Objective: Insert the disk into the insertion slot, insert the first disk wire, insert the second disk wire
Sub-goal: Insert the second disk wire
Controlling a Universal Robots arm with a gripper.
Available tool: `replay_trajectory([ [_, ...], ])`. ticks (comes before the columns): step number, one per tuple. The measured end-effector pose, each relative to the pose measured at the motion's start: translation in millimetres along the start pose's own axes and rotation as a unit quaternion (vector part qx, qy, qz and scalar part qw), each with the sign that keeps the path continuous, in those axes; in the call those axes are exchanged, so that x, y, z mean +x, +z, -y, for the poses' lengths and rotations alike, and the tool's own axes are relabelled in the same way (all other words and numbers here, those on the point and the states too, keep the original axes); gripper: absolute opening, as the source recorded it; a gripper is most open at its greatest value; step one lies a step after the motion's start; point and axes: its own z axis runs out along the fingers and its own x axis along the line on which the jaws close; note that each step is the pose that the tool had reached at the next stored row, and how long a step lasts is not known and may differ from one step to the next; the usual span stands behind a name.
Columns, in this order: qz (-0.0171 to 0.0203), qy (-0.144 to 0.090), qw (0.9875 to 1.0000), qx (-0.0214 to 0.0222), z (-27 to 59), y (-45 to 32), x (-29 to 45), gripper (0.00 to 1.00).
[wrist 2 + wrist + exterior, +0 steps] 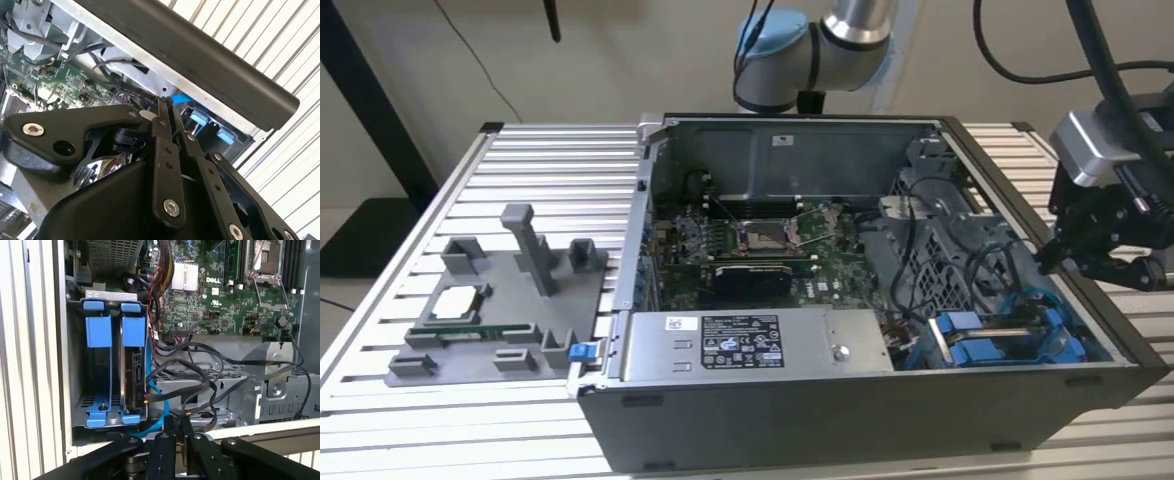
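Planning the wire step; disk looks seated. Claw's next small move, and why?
Likely open the claw and lower it toward the loose black wires beside the insertion slot. The disk already sits there in its blue carrier, the wires lie slack, and the claw looks shut on nothing.

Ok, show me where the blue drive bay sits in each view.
Exterior view: the drive bay sits at the exterior view's right, in the case's near corner.
Second wrist view: drive bay beneath the case's dark rim.
First wrist view: drive bay beside the black cables.
Shared landmark: the green circuit board.
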Motion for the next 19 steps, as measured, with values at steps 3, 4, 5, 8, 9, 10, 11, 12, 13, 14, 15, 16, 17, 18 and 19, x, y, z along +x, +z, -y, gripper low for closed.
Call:
replay_trajectory([
  [3, 0.0007, 0.000, 1.0000, 0.0000, -8.3, -3.9, -0.9, 0.00],
  [4, 0.0007, 0.000, 1.0000, 0.0000, -11.8, -4.8, -1.1, 0.00],
  [5, 0.0006, 0.000, 1.0000, 0.0000, -15.3, -5.7, -1.2, 0.00],
  [8, 0.0007, 0.000, 1.0000, 0.0000, -25.0, -8.0, -1.5, 0.00],
  [9, 0.0007, 0.000, 1.0000, 0.0001, -28.2, -8.9, -1.7, 0.00],
  [10, 0.0006, 0.000, 1.0000, 0.0001, -31.1, -9.7, -1.8, 0.00],
  [11, 0.0006, 0.000, 1.0000, 0.0001, -34.4, -10.2, -1.9, 0.00],
  [12, 0.0007, 0.000, 1.0000, 0.0001, -38.4, -10.5, -1.9, 0.00],
  [13, 0.0004, 0.000, 1.0000, 0.0001, -41.9, -10.7, -1.8, 0.00],
  [14, -0.0018, 0.000, 1.0000, 0.0001, -43.9, -10.8, -1.8, 0.00],
  [15, -0.0066, 0.000, 1.0000, 0.0001, -45.3, -10.8, -1.8, 0.00],
  [16, -0.0116, -0.001, 0.9999, 0.0001, -46.5, -10.8, -1.8, 0.00],
  [17, -0.0173, -0.001, 0.9998, 0.0001, -47.6, -10.9, -1.8, 0.00],
  [18, -0.0231, -0.002, 0.9997, 0.0001, -48.6, -10.9, -1.7, 0.00],
  [19, -0.0294, -0.002, 0.9996, 0.0001, -49.7, -11.0, -1.7, 0.00],
])
